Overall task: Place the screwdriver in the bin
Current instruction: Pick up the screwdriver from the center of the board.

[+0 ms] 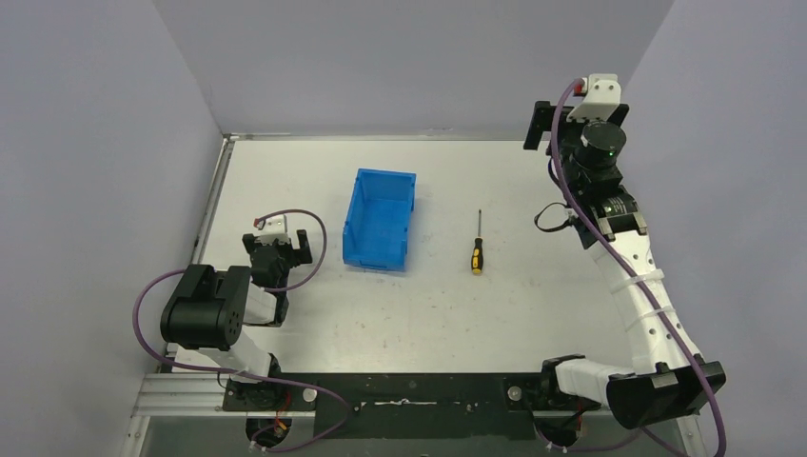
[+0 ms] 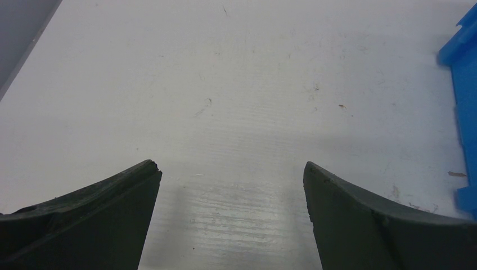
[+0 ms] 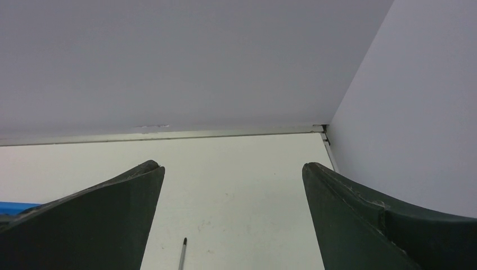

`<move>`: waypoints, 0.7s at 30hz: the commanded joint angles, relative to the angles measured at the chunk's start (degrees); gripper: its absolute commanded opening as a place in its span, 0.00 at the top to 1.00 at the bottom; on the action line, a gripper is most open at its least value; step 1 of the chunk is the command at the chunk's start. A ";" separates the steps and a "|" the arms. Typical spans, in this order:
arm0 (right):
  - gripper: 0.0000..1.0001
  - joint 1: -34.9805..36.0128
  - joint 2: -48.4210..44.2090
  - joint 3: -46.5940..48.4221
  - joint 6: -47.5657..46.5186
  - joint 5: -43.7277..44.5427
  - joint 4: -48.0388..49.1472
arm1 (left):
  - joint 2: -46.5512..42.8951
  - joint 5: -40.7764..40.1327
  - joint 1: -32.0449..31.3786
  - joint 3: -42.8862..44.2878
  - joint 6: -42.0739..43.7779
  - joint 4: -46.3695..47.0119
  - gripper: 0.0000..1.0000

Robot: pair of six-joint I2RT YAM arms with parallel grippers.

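The screwdriver (image 1: 476, 247), with a yellow-and-black handle and a thin shaft, lies flat on the white table just right of the blue bin (image 1: 381, 219), shaft pointing to the back wall. The bin stands upright and holds nothing I can see. My right gripper (image 1: 578, 119) is raised near the back right corner, well behind and to the right of the screwdriver. It is open (image 3: 233, 169) and empty; only the shaft tip (image 3: 182, 253) shows below it. My left gripper (image 1: 276, 238) sits low, left of the bin, open (image 2: 232, 169) over bare table, with the bin's edge (image 2: 464, 84) at its right.
Grey walls close the table at the back and on both sides, and the right wall (image 3: 416, 112) is close to my right gripper. A metal rail (image 1: 214, 200) runs along the table's left edge. A sliver of the bin (image 3: 14, 205) shows behind my right gripper's left finger.
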 commanded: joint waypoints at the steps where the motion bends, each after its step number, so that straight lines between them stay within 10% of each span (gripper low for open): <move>1: 0.00 0.30 2.76 6.68 3.16 0.75 -7.54 | -0.11 0.42 0.15 1.49 0.46 3.05 0.03; 21: 0.00 0.50 19.00 17.75 12.65 -6.41 -23.58 | -0.09 0.42 0.15 1.49 0.44 3.05 0.03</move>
